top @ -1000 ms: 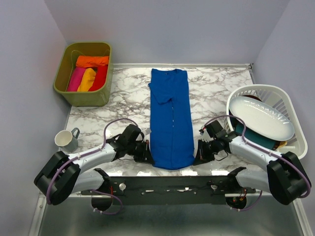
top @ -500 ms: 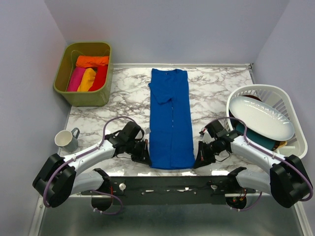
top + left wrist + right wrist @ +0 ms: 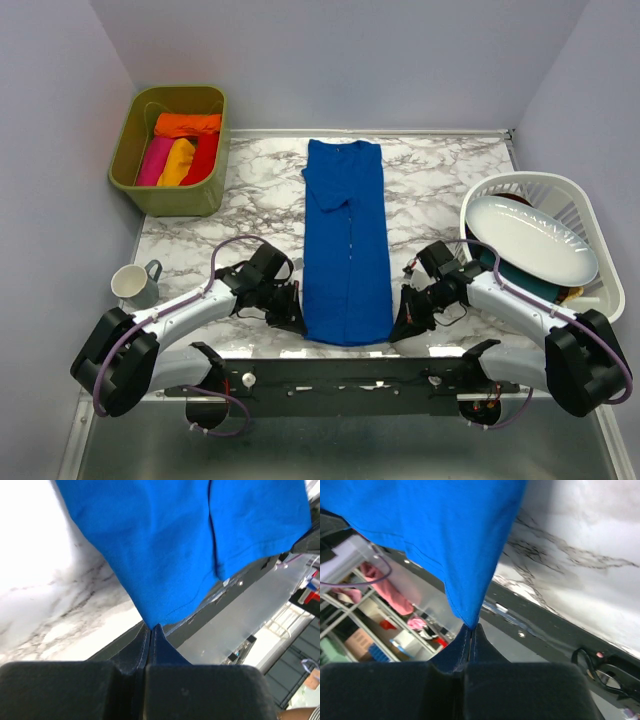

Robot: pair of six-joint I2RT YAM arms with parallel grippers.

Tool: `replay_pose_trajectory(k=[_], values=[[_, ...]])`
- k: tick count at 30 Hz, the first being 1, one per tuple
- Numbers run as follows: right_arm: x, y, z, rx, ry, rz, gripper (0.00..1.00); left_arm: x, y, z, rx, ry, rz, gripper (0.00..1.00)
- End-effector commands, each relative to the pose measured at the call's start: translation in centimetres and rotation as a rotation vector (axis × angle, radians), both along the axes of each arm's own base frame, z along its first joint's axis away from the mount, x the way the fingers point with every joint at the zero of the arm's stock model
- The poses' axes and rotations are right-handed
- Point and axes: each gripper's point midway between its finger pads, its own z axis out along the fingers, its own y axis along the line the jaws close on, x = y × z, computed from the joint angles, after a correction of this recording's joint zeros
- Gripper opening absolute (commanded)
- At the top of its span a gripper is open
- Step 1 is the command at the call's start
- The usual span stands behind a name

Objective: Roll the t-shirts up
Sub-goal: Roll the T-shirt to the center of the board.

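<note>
Down at the near edge of the counter (image 3: 250,200), your left gripper (image 3: 296,322) is clamped fully closed on the near left corner of the blue t-shirt (image 3: 346,240). The wrist view backs that up, with cloth pinched right at the fingertips. It's the same on the other side: your right gripper (image 3: 404,325) is closed tight on the near right corner, blue fabric running straight into its tips. The hem spans the gap between your two grippers, just inside the near edge. From there the shirt lies as one long narrow strip up the middle of the counter, its far end close to the far edge. You've got bare marble on both sides of it. To the left, a mug (image 3: 132,287) stands by the left edge, well apart from the shirt. To the right, a white basket (image 3: 585,215) sits at the right edge with a white plate (image 3: 530,240) lying over a teal dish (image 3: 520,280), and your right arm runs just beside it. At the far left corner stands a green bin (image 3: 135,140) holding the orange t-shirt (image 3: 187,124), pink t-shirt (image 3: 155,160), yellow t-shirt (image 3: 178,162) and red t-shirt (image 3: 203,158), packed side by side.
</note>
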Motion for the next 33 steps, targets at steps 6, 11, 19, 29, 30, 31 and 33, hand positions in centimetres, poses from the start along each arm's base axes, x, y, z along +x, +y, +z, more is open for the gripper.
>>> replay_pose_trajectory(k=[6, 11, 19, 29, 30, 31, 33], values=[[4.0, -0.2, 0.7, 0.074, -0.005, -0.126, 0.01, 3.6, 0.6, -0.1, -0.006, -0.052, 0.104, 0.0], [6.1, 0.3, 1.0, 0.109, -0.052, -0.151, 0.01, 6.6, 0.2, 0.0, -0.018, -0.108, 0.144, 0.0], [9.0, 0.2, 0.4, 0.107, -0.136, -0.177, 0.01, 10.7, 0.7, -0.1, 0.01, -0.167, 0.182, 0.0], [12.2, 0.1, -0.8, 0.104, -0.227, -0.196, 0.0, 12.6, 1.3, -1.0, 0.03, -0.187, 0.205, 0.0], [12.6, 0.1, -0.7, 0.103, -0.236, -0.199, 0.0, 12.8, 1.4, -1.1, 0.039, -0.192, 0.211, 0.0], [12.8, 0.2, -0.9, 0.097, -0.232, -0.196, 0.01, 12.9, 1.6, -1.2, 0.044, -0.189, 0.217, 0.0], [13.5, 0.3, -0.7, 0.099, -0.247, -0.188, 0.01, 13.0, 1.8, -1.4, 0.055, -0.185, 0.224, 0.0]])
